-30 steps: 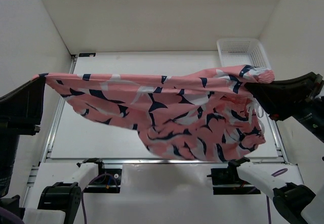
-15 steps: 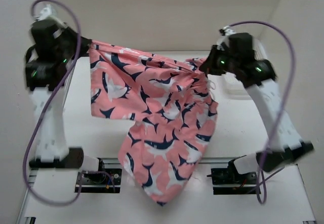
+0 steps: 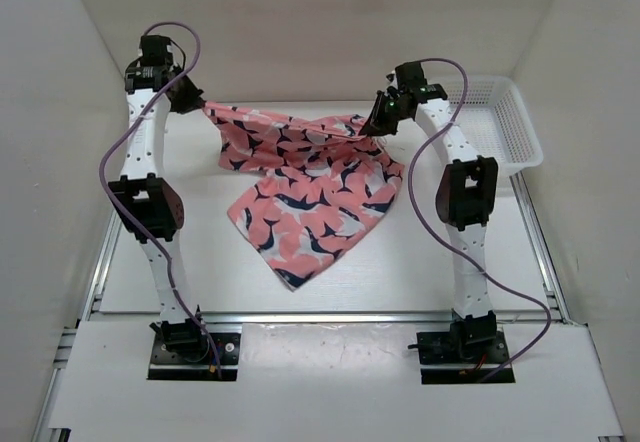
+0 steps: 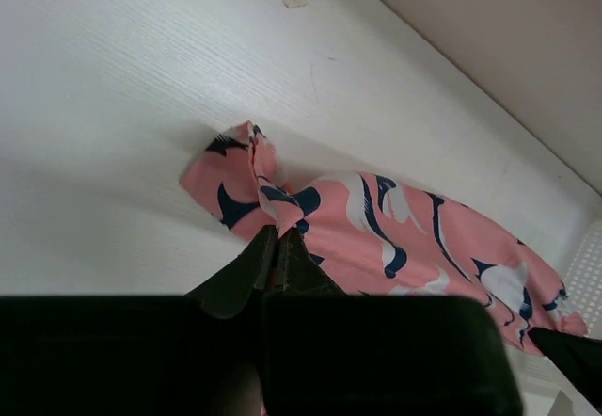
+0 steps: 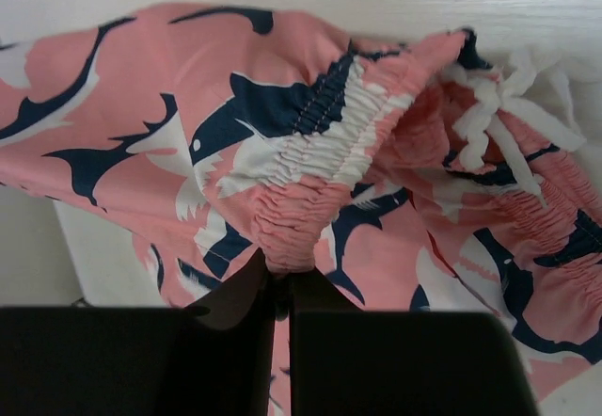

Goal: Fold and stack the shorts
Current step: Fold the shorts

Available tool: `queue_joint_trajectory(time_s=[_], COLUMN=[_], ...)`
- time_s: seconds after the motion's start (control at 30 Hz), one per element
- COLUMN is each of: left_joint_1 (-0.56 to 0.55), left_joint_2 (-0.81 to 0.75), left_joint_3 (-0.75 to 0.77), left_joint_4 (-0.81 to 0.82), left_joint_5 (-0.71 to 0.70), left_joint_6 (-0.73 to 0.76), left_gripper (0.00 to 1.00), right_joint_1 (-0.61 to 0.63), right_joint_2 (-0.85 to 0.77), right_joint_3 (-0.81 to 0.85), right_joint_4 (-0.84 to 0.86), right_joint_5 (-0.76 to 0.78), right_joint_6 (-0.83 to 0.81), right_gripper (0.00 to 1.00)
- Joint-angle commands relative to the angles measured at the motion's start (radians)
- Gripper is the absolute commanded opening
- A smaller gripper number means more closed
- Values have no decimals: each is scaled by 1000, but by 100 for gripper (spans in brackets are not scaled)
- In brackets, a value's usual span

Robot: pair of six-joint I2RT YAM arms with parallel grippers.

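White table (image 3: 200, 272), pale walls (image 3: 300, 22), left pincer (image 3: 200, 105) and right pincer (image 3: 375, 127) each pinching draped shorts (image 3: 310, 202)

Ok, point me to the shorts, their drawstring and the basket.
shorts (image 3: 310, 207), top external view, middle of the printed fabric.
drawstring (image 5: 499, 103), right wrist view, knot of the white bow.
basket (image 3: 492, 122), top external view, bare mesh floor.

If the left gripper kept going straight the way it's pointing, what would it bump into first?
The left gripper is shut on the shorts, so that cloth comes first. Behind it lies the white table, probably the first hard thing, though depth is unclear.
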Motion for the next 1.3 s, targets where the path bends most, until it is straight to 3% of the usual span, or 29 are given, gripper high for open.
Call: queue_joint_trajectory(time_s=[0.0,0.17,0.3,0.53,0.73,0.97,1.27], left_joint_1=[40,29,-21,-138,-242,-388,-573], left_joint_2=[-61,-110,-243,-634,-905,-1074,-1139], left_joint_3=[115,7,-264,-721,-1017,-1208,-1421], left_joint_4=[36,36,45,68,68,59,59], left_joint_5=[-21,14,2,2,20,-4,-1], left_joint_6=[20,31,40,-6,-95,-222,-321], left_gripper=[10,10,10,10,10,10,10], right_joint_1=[-39,-39,-39,-49,-68,-89,-120], right_joint_2=[-7,-25,-105,-300,-430,-631,-703], right_joint_3=[91,30,-83,-330,-548,-755,-928], right_joint_4=[25,64,79,79,79,88,69], right_joint_5=[-95,-123,-132,-34,37,150,277], right_joint_6=[46,57,57,-19,-63,-82,-126], right_gripper=[0,0,0,0,0,0,0])
